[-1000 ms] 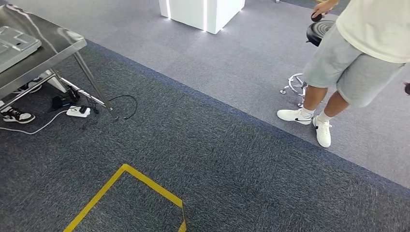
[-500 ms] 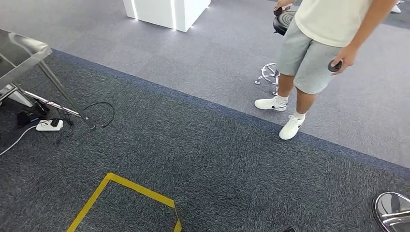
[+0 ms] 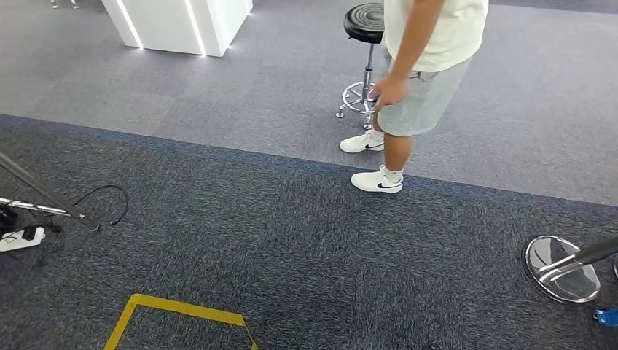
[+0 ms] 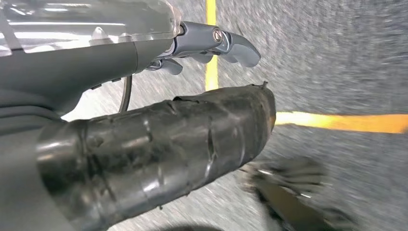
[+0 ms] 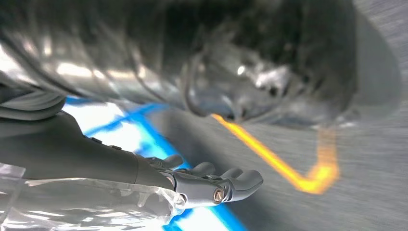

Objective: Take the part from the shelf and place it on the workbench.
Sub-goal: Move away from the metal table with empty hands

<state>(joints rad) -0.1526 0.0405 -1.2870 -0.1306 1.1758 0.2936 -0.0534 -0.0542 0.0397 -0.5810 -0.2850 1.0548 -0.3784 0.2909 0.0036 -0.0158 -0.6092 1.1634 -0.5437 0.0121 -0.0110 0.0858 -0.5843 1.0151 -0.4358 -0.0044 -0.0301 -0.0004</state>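
1. The left hand (image 4: 211,45) hangs over the carpet, fingers loosely curled and apart, holding nothing. The right hand (image 5: 211,185) is the same — fingers stretched out, nothing in them, its picture smeared with blur.
2. Below both hands lies dark carpet (image 3: 291,240) crossed by yellow tape (image 3: 175,310).
3. Further out a person (image 3: 419,80) in shorts and white shoes stands at the carpet's edge, just in front of a black stool (image 3: 364,22). A round chrome base (image 3: 561,268) sits to the right, a metal leg (image 3: 44,193) and a power strip (image 3: 20,239) with cables to the left.
4. The part is not to be seen here, and its blue shelf only partly, beside the right hand, so the pickup looks not yet begun.
5. Risks, as I judge them — the robot could stray toward the person nearby, or a foot could snag the cables or the chrome base.
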